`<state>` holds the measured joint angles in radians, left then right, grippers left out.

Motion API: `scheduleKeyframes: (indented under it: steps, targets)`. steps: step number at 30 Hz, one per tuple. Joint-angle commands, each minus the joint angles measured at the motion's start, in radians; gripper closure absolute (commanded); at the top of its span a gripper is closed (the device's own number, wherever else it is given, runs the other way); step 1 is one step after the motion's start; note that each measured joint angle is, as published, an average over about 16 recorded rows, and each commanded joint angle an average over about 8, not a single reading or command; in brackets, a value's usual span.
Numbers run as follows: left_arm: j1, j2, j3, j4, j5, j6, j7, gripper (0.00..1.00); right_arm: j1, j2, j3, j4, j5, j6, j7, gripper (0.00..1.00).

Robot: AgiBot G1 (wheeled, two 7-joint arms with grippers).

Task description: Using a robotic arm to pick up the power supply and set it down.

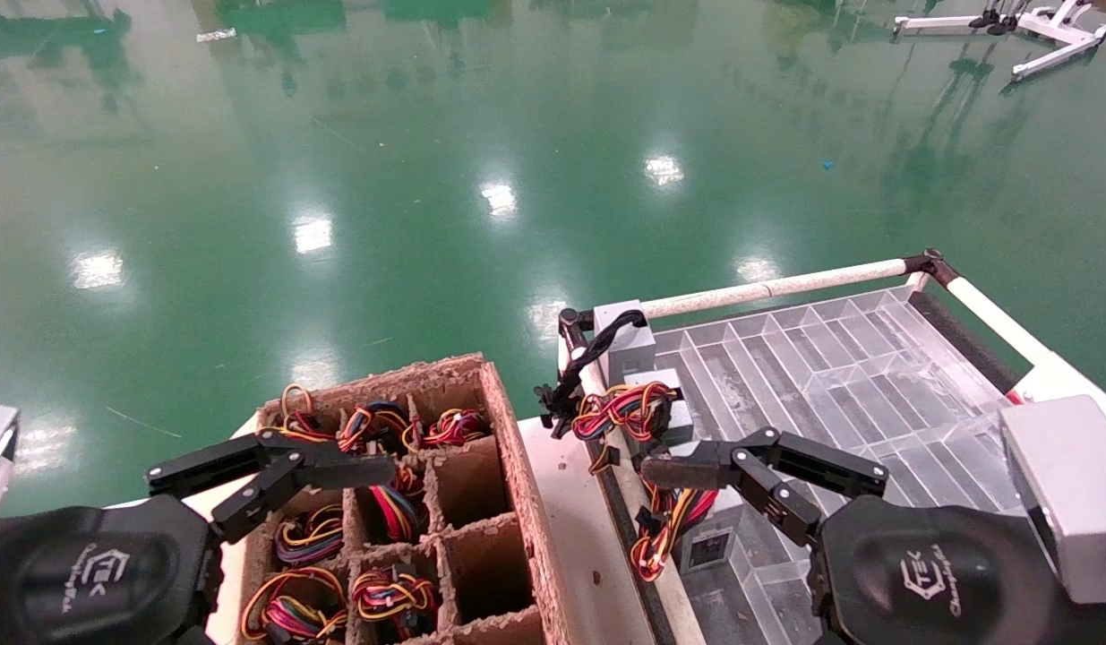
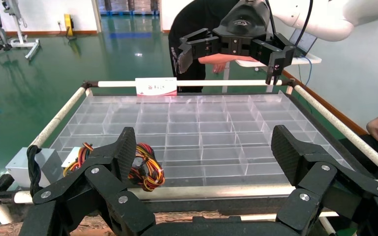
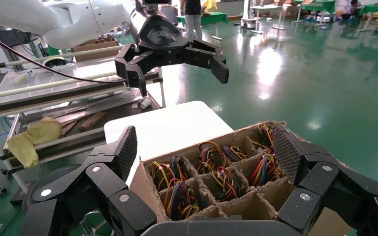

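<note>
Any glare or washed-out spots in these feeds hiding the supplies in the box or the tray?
Head view: bright lamp glare on the green floor, none over the cardboard box; the clear tray looks hazy. Left wrist view: tray dividers show clearly. Right wrist view: floor glare behind the box, wire bundles readable.

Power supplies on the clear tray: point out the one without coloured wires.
The grey box at the tray's far left corner trails only a black cable; the others carry red, yellow and orange wire bundles.
</note>
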<state>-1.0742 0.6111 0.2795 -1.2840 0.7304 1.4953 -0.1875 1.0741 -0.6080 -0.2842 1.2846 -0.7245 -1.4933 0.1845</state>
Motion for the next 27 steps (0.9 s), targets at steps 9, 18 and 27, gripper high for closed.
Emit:
scheduleKeyframes:
  steps: [9,18,27]
  targets:
    - [0.000,0.000,0.000,0.000,0.000,0.000,0.000,0.36,0.000,0.000,0.000,0.000,0.000,0.000,0.000,0.00]
    - [0.000,0.000,0.000,0.000,0.000,0.000,0.000,1.00,0.000,0.000,0.000,0.000,0.000,0.000,0.000,0.00]
    - [0.000,0.000,0.000,0.000,0.000,0.000,0.000,1.00,0.000,0.000,0.000,0.000,0.000,0.000,0.000,0.00]
